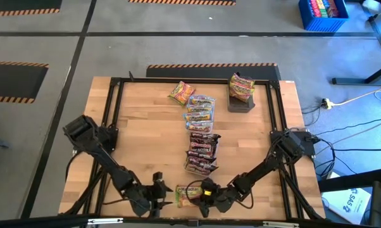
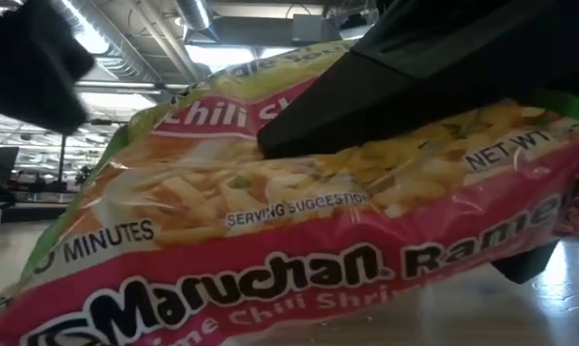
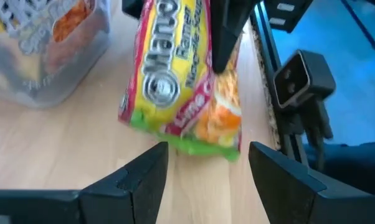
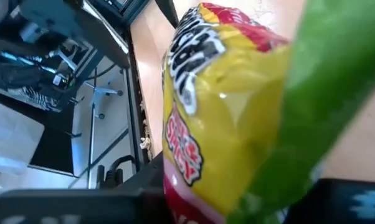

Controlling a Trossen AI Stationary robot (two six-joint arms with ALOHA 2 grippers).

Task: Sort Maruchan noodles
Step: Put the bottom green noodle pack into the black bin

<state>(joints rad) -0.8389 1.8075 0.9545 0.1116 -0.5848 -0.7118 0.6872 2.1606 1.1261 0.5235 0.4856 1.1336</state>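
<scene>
A yellow-green-red packet of Maruchan noodles [image 1: 183, 193] lies at the table's near edge between my two grippers. My left gripper [image 1: 157, 193] stands open just to the packet's left; in its wrist view the packet [image 3: 187, 87] lies a short way beyond its spread fingers [image 3: 144, 180]. My right gripper [image 1: 200, 195] comes from the right and is shut on the packet [image 2: 270, 221]. More packets lie in a row up the table's middle: yellow [image 1: 181, 93], pale blue [image 1: 200, 111] and dark maroon [image 1: 202, 152]. My right gripper pinches the packet between its two fingers at the end toward the table's right [image 3: 206, 59]. One dark finger [image 2: 386, 86] lies across its printed face; the other shows behind it. The fingers slant down from the right. The packet is tilted, its green end [image 3: 200, 144] low by the table.
A clear tub [image 3: 44, 43] holding packets stands beside the held packet. A dark grey tray [image 1: 241, 101] with a packet on it sits at the far right. A black frame rail [image 3: 262, 74] runs along the table's edge. Bare wood lies at the left.
</scene>
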